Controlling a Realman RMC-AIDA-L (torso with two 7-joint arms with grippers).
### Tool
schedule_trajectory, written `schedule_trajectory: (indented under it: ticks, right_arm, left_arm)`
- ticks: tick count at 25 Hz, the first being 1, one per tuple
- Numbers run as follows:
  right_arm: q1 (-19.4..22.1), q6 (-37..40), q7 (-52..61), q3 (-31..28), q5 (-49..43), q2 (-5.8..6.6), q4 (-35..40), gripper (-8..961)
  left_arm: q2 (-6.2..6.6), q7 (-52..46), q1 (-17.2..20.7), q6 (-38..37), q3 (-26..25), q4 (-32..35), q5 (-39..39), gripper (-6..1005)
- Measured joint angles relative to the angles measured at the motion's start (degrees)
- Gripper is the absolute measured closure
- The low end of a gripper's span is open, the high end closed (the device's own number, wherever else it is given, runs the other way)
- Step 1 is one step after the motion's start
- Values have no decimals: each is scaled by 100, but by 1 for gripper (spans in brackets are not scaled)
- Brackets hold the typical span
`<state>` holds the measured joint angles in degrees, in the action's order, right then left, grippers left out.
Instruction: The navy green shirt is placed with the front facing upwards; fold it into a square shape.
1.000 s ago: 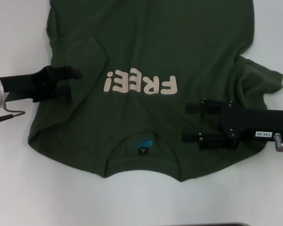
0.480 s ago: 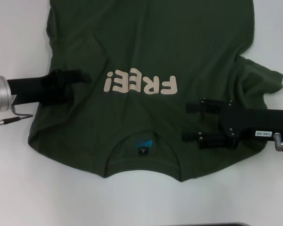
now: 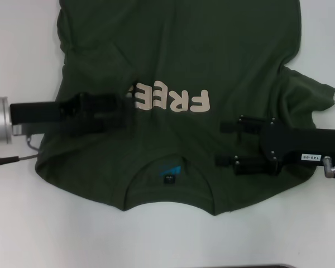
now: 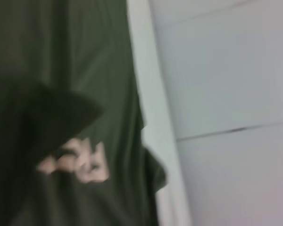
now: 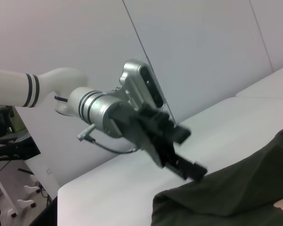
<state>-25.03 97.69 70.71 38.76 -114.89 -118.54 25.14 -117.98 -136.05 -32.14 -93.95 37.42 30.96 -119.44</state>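
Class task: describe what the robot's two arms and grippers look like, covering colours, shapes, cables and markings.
The left gripper is black on a silver cylindrical wrist with a thin grey cable; the right wrist view shows its white arm with black bands. The right gripper is black and boxy, with two parallel fingers and a small white label.

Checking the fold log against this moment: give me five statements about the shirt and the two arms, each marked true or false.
1. The shirt lies with its lettering showing. True.
2. The left gripper is off the shirt, over bare table. False: it is over the shirt, covering the start of the lettering.
3. The right gripper has its jaws apart. True.
4. The right gripper is by the far hem. False: it is beside the collar.
5. The label is blue. True.
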Motion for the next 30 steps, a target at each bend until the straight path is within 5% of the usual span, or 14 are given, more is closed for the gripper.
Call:
schedule_trajectory:
  ticks: [10,16,21,30]
  right_arm:
    - [-6,-16,30,0,-7,-8,0,26]
    - [-25,36,389,-218,11,3,4,25]
    - [-112,37,1645,-543,20,100,181,25]
    - [-124,68,2437,-946,36,126,228,26]
  left_arm:
    - [4,-16,155,1017,-567,-31,-184,283]
    - [17,107,141,937,-595,56,-34,282]
    - [25,1094,196,172,-573,450,-58,282]
    - [-155,4164,962,-477,-954,826,-20,283]
